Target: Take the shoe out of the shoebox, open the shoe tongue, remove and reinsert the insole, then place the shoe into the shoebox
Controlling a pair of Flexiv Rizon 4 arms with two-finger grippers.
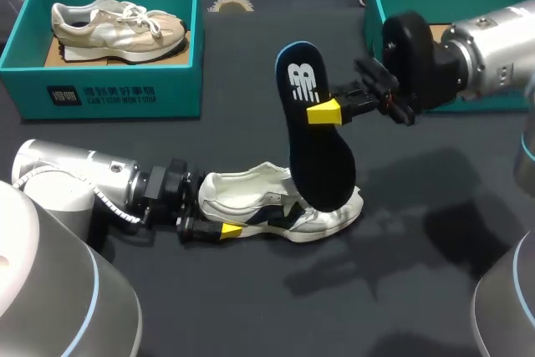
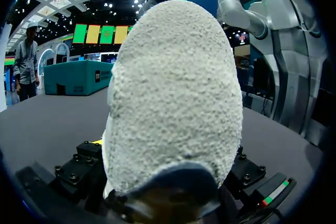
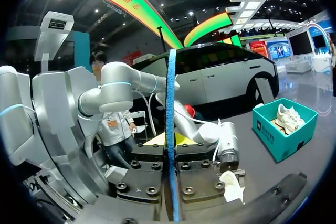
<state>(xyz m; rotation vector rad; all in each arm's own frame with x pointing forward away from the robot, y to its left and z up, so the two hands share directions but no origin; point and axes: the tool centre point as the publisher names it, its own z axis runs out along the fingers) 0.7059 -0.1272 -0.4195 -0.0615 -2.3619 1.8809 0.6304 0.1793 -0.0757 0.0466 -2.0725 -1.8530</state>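
- The white shoe (image 1: pixel 284 202) stands upright on the table, in the lower middle of the head view.
- The left gripper (image 1: pixel 216 211) pinches the shoe's heel from two sides.
- The right gripper (image 1: pixel 322 113), in the centre, holds up the dark insole (image 1: pixel 311 131).
- The teal shoebox (image 1: pixel 109 94), upper left, holds a beige shoe (image 1: pixel 117 27).
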